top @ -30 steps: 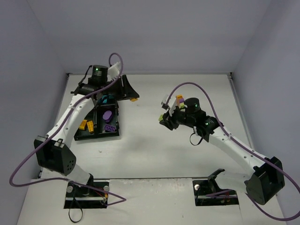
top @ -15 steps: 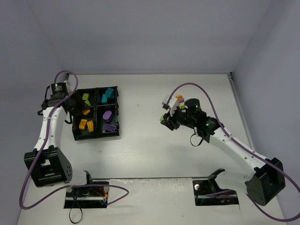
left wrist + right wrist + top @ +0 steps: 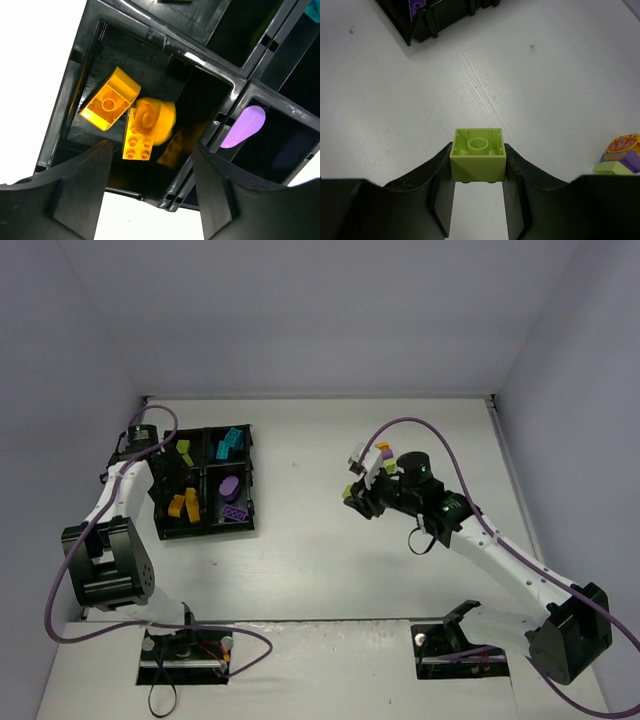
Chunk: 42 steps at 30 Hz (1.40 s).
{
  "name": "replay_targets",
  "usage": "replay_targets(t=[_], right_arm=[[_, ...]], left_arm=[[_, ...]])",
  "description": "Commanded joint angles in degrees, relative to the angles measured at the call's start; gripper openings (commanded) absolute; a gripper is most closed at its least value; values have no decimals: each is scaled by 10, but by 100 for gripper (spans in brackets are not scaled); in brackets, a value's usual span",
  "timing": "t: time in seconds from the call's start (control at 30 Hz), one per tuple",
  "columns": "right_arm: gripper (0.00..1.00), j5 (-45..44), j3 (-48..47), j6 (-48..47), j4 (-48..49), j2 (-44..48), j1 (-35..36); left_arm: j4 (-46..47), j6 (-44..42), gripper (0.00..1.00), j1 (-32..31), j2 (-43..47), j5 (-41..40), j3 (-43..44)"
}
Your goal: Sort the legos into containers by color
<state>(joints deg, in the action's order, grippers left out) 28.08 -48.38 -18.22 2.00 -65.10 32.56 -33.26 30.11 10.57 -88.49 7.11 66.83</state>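
Observation:
The black tray [image 3: 203, 468] lies at the left with four compartments: yellow-green legos [image 3: 184, 452] far left, cyan [image 3: 230, 443] far right, orange [image 3: 182, 505] near left, purple [image 3: 231, 485] near right. My left gripper [image 3: 165, 485] is open and empty over the orange compartment. The left wrist view shows it [image 3: 150, 165] above three orange pieces [image 3: 110, 99], with the oval purple piece [image 3: 244, 126] in the compartment beside them. My right gripper [image 3: 352, 496] is shut on a yellow-green brick [image 3: 478, 155] and holds it above the table right of the tray.
A small stack of orange, purple and yellow-green pieces [image 3: 384, 451] stands on the table beyond my right gripper; it also shows in the right wrist view [image 3: 621, 154]. A tray corner [image 3: 435, 15] shows far ahead of the right gripper. Grey walls surround the table.
My left arm has swung from over the tray's far part round to its left side, and now points at the orange compartment. The right arm has barely moved and still holds its brick.

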Motion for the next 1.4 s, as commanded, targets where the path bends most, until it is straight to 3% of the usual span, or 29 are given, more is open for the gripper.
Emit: replay_targets(t=[0.0,0.17,0.27,0.37,0.6,0.77,0.9,1.37], right_arm=[[0,7,-5,4,27,18,-4],[1,26,-12,-3,30,21,-4],[2,41,-21,-12,33,21,-4],[3,51,-32,-23,33,18,-3],[5,81,-51,-39,32,16,-3],[6,90,-55,-38,28,16,-2],[7,93,-58,-38,25,18,-2],[8,84,-55,-38,24,16,-1]], left_arm=[[28,5,60,-2,11,-8,23],[25,6,60,-14,57,58,37],[21,7,62,-55,94,113,59],[25,12,69,-130,118,160,79],[70,47,71,-265,108,305,121],[88,52,71,-360,78,327,147],[129,77,71,-398,63,347,153],[112,71,72,-474,3,345,202]])
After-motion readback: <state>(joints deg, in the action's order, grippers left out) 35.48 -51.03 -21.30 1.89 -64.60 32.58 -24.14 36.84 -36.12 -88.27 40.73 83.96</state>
